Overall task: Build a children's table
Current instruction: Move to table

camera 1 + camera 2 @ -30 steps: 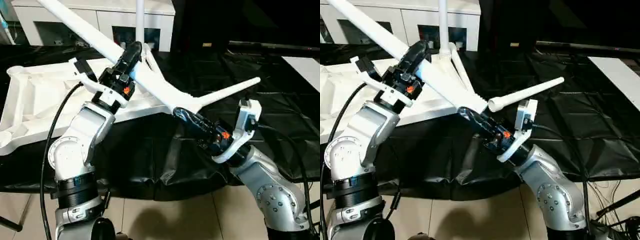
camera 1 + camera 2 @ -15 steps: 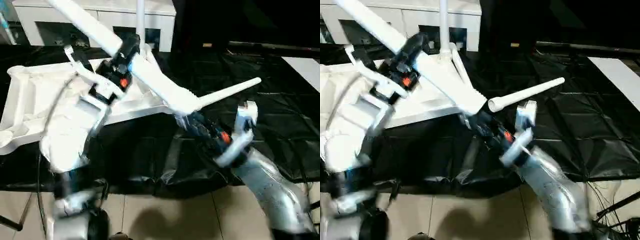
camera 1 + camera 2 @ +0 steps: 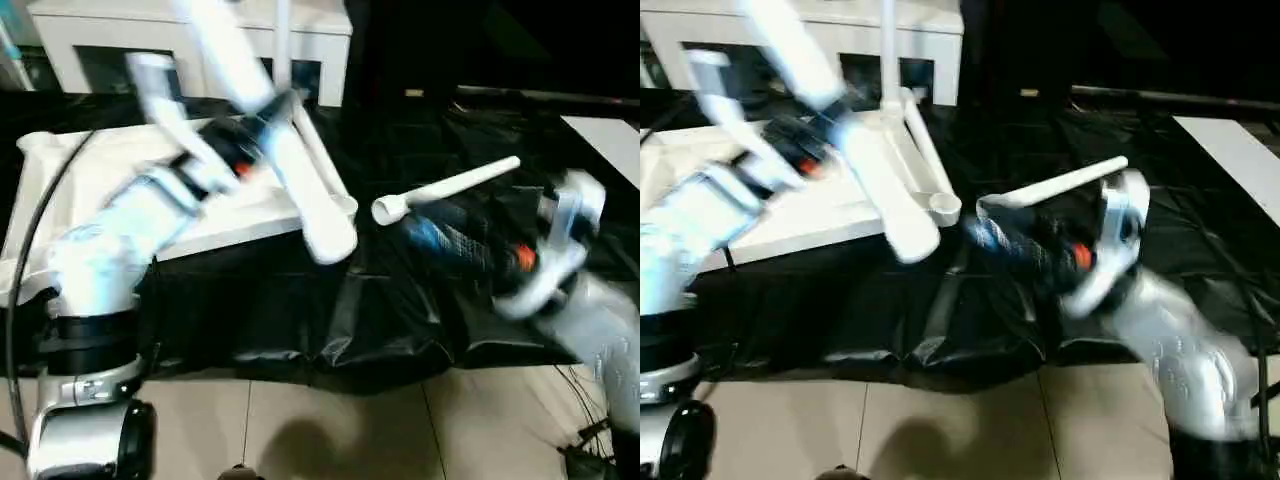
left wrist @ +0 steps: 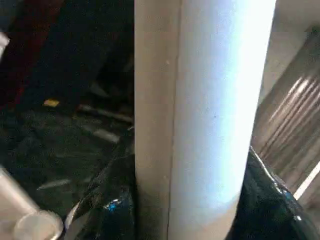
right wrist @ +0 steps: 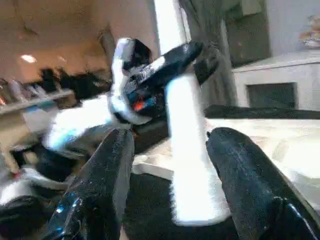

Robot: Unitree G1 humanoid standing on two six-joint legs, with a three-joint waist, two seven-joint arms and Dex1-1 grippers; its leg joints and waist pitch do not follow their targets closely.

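Observation:
The white tabletop (image 3: 60,170) lies upside down on the left of the black cloth. My left gripper (image 3: 268,128) is shut on a long white leg (image 3: 300,190), which slants steeply with its thick end hanging over the tabletop's near corner. In the left wrist view that leg (image 4: 205,110) runs up between my two fingers (image 4: 107,210). My right gripper (image 3: 408,223) is open and empty, off to the right of the leg's thick end; its wrist view shows the held leg (image 5: 187,150) beyond the spread fingers (image 5: 107,170). A second leg (image 3: 450,187) lies on the cloth.
One leg (image 3: 283,30) stands upright at the tabletop's far corner and another leg (image 3: 925,155) leans beside it. A white cabinet (image 3: 100,35) stands behind. The black cloth (image 3: 400,310) hangs over the front edge. A white board (image 3: 612,135) lies at the far right.
My right gripper has opened, let go of the leg's thick end and drawn back to the right. My left arm has swung the leg steeper, its thick end moving left.

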